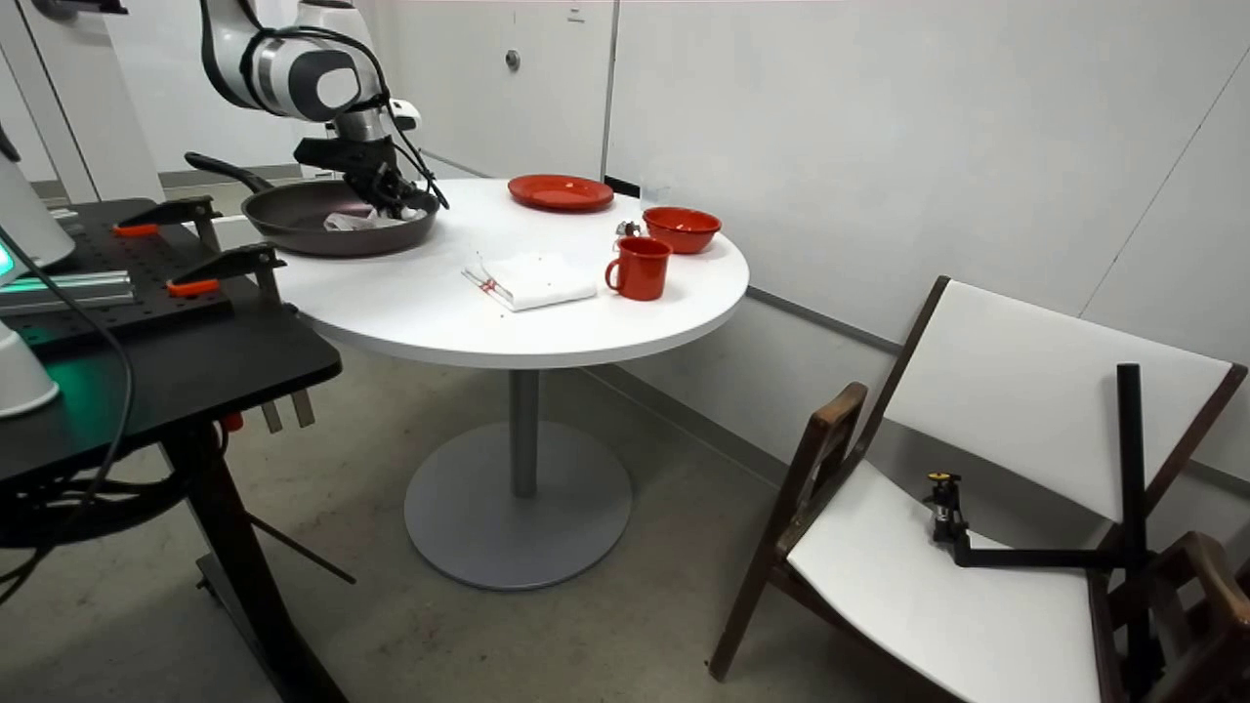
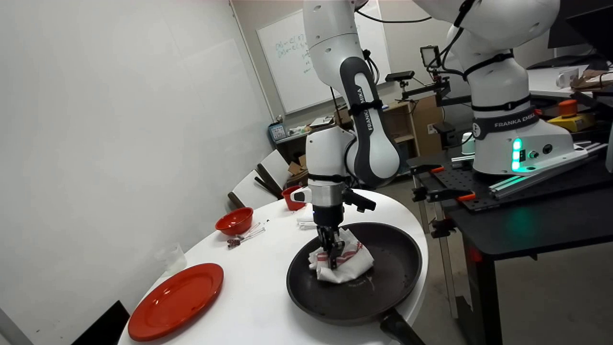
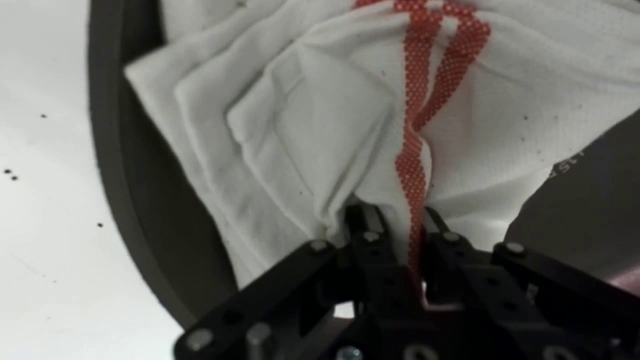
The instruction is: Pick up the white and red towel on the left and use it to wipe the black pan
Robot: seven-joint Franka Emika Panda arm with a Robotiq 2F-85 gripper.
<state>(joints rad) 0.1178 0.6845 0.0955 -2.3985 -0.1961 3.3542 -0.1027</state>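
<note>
The claw (image 3: 400, 222) pinches the white and red towel (image 2: 355, 266) inside the black pan (image 2: 395, 261). The pan sits on a white bench (image 2: 254, 282), and so does a red plate (image 2: 177, 302).

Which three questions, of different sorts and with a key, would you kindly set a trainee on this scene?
1. Choose: where is the white and red towel? A) on the red plate; B) in the black pan; C) in the red bowl.
2. True or false: the gripper is shut on that towel.
3. Name it: which red thing stands beside the folded white cloth?

Key: 1. B; 2. true; 3. the red mug.
</note>
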